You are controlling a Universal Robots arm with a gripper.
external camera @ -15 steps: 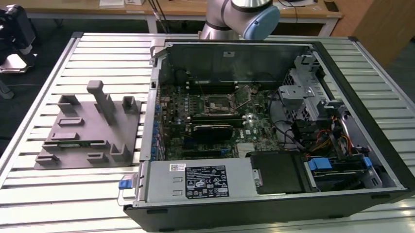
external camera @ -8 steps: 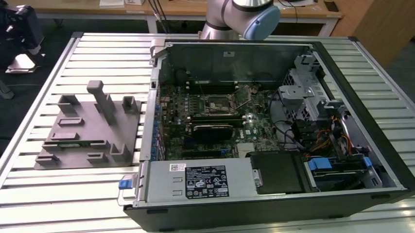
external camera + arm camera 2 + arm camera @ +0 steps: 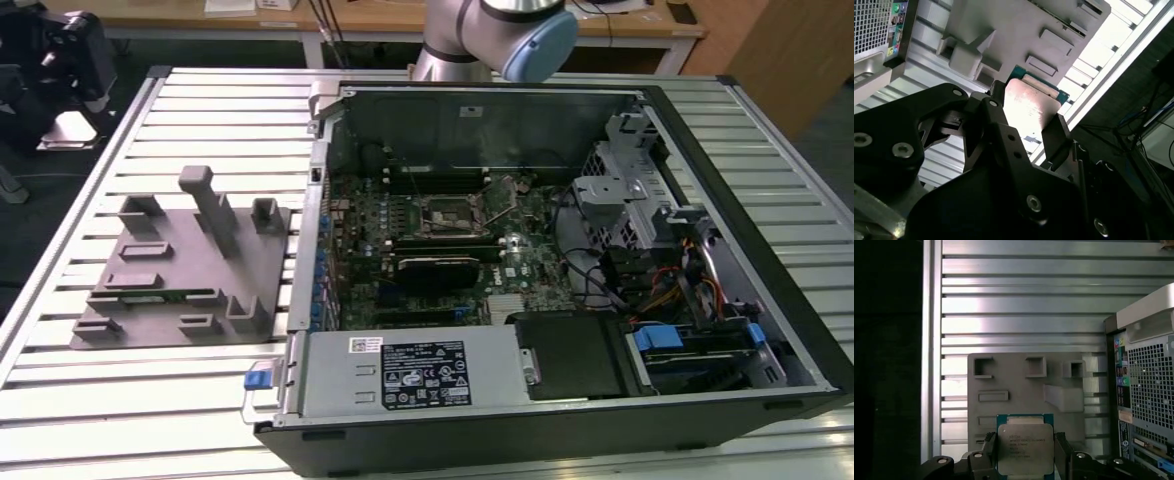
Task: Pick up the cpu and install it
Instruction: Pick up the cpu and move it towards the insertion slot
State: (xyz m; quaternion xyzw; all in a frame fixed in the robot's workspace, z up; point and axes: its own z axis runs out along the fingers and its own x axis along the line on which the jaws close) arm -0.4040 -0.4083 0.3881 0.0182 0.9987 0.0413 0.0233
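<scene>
silver cpu (image 3: 1025,450) is clamped between the gripper's (image 3: 1024,441) fingers, over the grey holder (image 3: 1004,375) at the exterior view's left of the case (image 3: 561,440). pickup looks done; the socket (image 3: 447,212) looks empty, so installing remains.

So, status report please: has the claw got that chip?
Gripper shut on small square silver-topped cpu. Cpu held above grey moulded holder tray. No obstruction seen between them.

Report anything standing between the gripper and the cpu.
Nothing visible does. In both wrist views the gripper has its fingers against opposite edges of the cpu, holding it in the air, apart from the grey tray.
</scene>
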